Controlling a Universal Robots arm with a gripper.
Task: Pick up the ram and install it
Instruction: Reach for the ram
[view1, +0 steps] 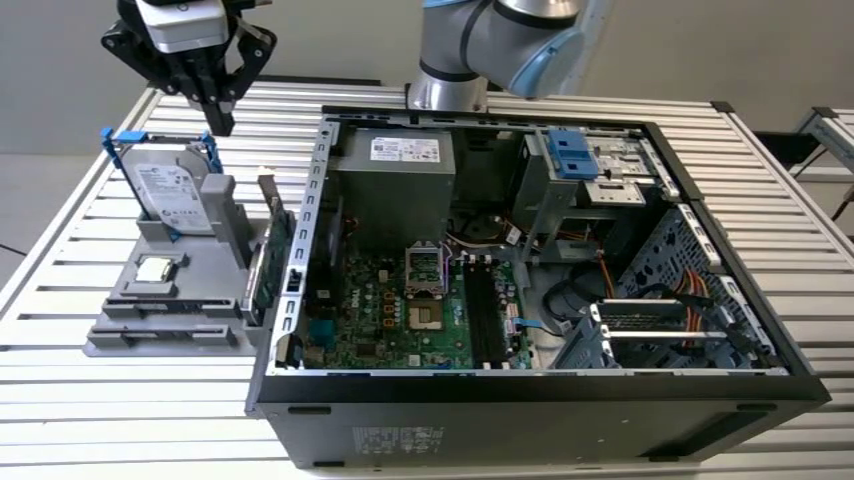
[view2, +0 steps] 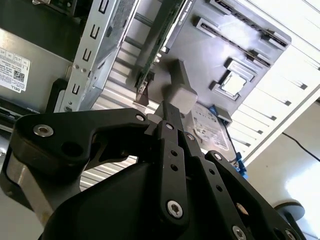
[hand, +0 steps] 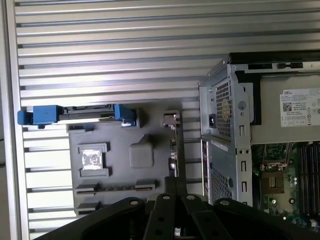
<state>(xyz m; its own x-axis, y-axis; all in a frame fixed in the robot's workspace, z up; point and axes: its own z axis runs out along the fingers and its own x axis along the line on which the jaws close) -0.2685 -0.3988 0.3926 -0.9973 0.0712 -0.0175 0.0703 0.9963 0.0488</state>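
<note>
Slatted table | hand seemingly closed above fixture | ram beside case

Gripper, fingers pressed together and empty, hangs above the hard drive, at 11 o'clock from the open computer case. The grey fixture, at 9 o'clock of the case, carries the upright hard drive, a silver chip, and the ram on edge along its 6 o'clock side.
</note>
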